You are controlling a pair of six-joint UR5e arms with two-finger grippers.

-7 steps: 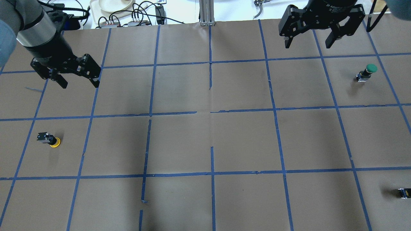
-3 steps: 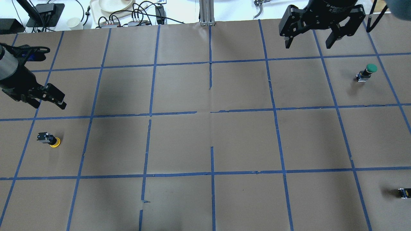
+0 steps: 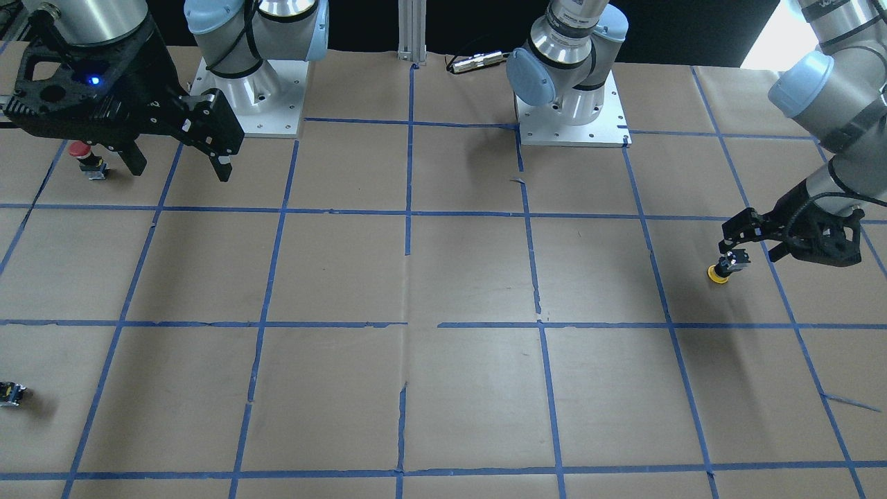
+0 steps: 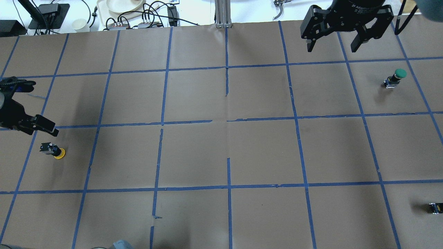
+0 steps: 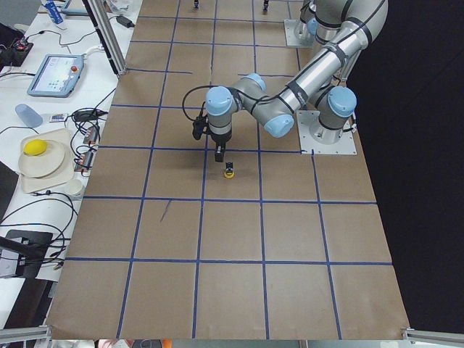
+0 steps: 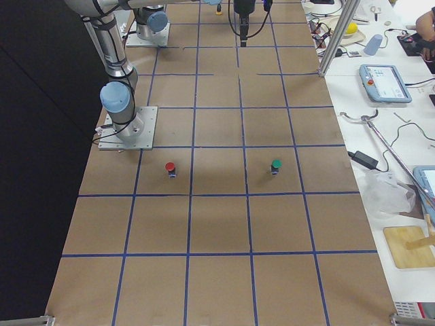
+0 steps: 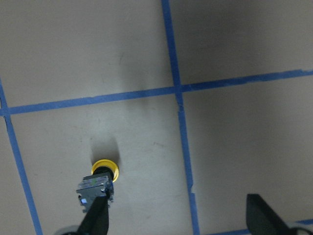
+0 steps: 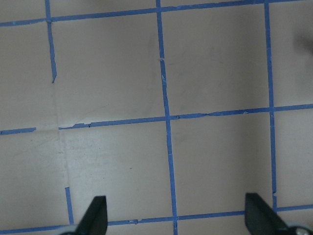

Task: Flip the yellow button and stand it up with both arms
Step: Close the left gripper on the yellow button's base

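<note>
approach step: my left tool [image 7: 177, 215], wide open and empty, hangs beside the yellow-capped black-bodied push button [image 7: 99, 180]; next i'd centre over its body and close.

We see a green-capped button [image 4: 395, 78] standing at the overhead view's upper right and a small black block [image 4: 435, 208] at its lower right edge. A red-capped button [image 6: 170, 169] stands left of centre in the right-side view. Blue tape [image 4: 228, 186] grids the brown paper [image 4: 263, 152].
</note>
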